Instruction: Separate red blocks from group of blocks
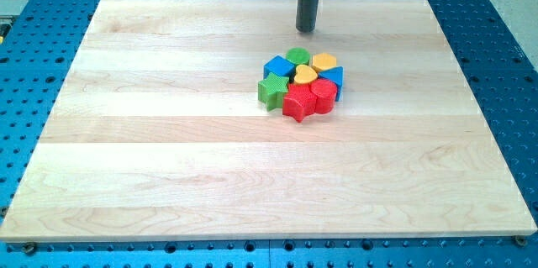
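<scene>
While my tip (306, 29) sits above cluster, red blocks (309, 98) face bottom.

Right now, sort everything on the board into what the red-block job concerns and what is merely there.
For the job:
- red star block
- red round block
- my tip, at the view's top of the cluster, apart from it

Merely there:
- green star block
- green round block
- blue blocks
- yellow blocks
</scene>
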Controlling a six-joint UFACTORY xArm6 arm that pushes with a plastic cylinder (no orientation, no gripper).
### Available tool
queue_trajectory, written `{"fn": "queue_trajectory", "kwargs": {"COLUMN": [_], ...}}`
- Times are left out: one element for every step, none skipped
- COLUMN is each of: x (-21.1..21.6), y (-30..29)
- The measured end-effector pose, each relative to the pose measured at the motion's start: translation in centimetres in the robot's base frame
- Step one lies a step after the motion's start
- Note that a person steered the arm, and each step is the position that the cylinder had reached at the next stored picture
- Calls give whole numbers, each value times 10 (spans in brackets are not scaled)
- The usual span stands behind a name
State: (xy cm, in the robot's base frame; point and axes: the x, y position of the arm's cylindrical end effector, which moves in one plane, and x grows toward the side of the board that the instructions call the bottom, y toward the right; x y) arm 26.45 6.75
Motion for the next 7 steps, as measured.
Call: {"fn": "queue_trajectory", "kwargs": {"x": [0,0,-9,-22,2,60,108], "y": [0,0,0,16,53,82,108]}}
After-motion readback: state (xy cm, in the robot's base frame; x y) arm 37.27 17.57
